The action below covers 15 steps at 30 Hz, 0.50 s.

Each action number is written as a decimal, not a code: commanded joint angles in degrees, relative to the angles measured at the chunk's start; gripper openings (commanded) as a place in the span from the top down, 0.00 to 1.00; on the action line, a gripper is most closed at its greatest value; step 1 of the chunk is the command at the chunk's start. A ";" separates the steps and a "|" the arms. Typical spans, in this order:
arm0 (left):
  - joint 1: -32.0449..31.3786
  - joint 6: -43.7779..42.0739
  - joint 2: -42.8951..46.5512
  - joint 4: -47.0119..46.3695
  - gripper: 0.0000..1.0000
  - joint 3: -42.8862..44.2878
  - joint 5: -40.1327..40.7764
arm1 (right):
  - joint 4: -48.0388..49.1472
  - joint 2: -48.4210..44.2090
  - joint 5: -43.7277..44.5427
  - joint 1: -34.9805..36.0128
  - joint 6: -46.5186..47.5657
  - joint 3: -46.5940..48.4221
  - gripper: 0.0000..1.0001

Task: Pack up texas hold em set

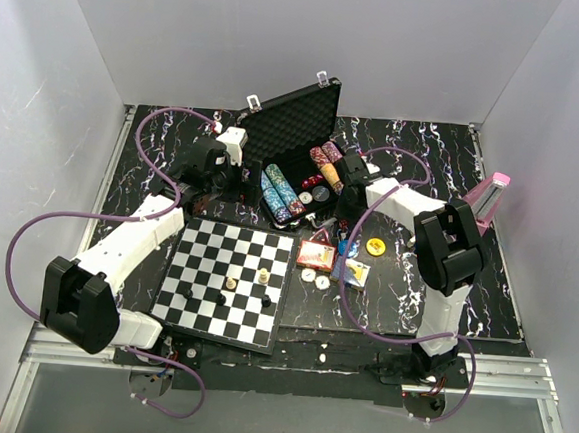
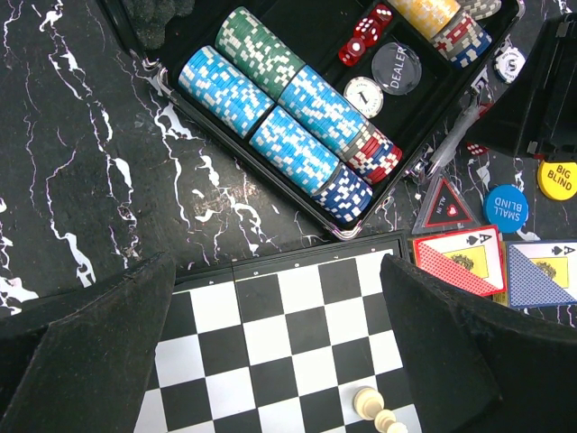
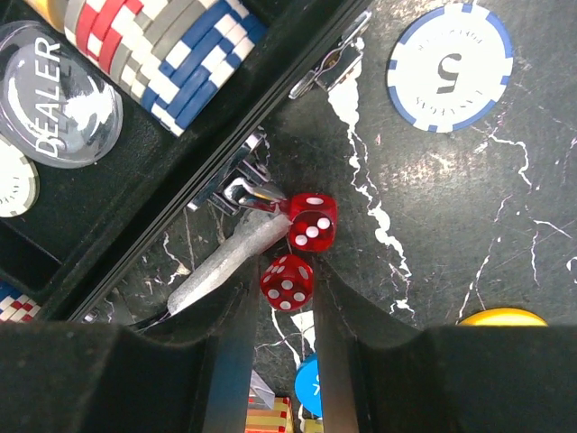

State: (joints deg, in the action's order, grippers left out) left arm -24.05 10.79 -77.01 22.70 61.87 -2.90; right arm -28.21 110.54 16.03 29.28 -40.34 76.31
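The black ribbed case (image 1: 295,117) lies open with rows of poker chips (image 2: 270,117), a clear dealer button (image 2: 397,68) and red dice (image 2: 365,36) inside. Outside its latch (image 3: 329,63), two red dice sit on the marble top. My right gripper (image 3: 287,287) has its fingers part open on both sides of the nearer die (image 3: 287,281), not yet gripping it; the other die (image 3: 312,221) touches the latch area just beyond. My left gripper (image 2: 278,271) hangs wide open over the chessboard's far edge, holding nothing. Card decks (image 2: 460,257) and a blue small-blind button (image 2: 507,207) lie beside the case.
The chessboard (image 1: 229,282) with a few pieces fills the near left. A white-and-blue chip (image 3: 451,65), a yellow big-blind button (image 2: 559,179) and a triangular card (image 2: 444,206) lie loose right of the case. A pink metronome (image 1: 492,197) stands at the far right.
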 commanded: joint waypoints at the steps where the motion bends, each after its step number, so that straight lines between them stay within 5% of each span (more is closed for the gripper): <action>1: 0.32 -0.06 2.92 0.15 0.02 0.97 -0.18 | -0.18 0.11 1.55 0.43 -0.97 1.21 0.64; 15: 0.24 -0.24 3.62 0.24 0.02 0.80 0.35 | 0.43 -1.64 1.28 1.04 2.01 -1.43 0.62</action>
State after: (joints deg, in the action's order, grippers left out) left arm -24.05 10.76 -76.20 22.70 61.87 -2.83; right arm -28.18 110.56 16.58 29.76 -40.32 76.12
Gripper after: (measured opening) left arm 0.981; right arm 0.356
